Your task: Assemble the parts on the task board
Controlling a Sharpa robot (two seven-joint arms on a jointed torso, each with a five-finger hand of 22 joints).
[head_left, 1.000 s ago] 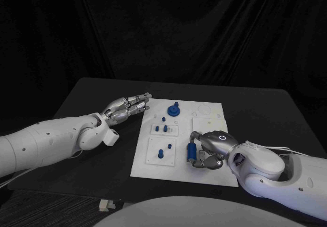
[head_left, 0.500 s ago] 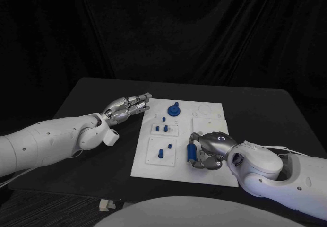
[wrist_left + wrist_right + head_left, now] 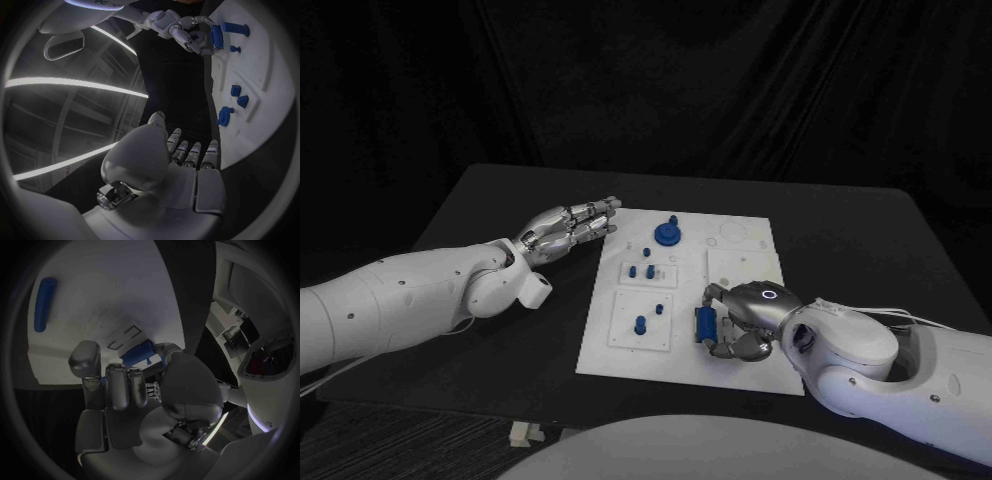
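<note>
The white task board (image 3: 733,262) lies in the middle of the black table. My right hand (image 3: 744,318) is over the board's near right part and grips a blue cylinder (image 3: 705,323) (image 3: 137,356) between thumb and fingers. The left wrist view shows that hand (image 3: 181,31) with the cylinder (image 3: 216,36) too. A round blue part with a peg (image 3: 666,233) stands at the far end. Two small blue pegs (image 3: 642,270) and another peg (image 3: 640,323) stand in inset plates. My left hand (image 3: 568,228) (image 3: 184,167) hovers beside the board's far left edge, fingers stretched out, holding nothing.
A blue rod (image 3: 45,304) stands on the board ahead of the right hand. The black table (image 3: 848,230) has free room to the right of the board and along its far side.
My right hand has shifted slightly toward the board's near edge with the blue cylinder. The left hand has stayed put.
</note>
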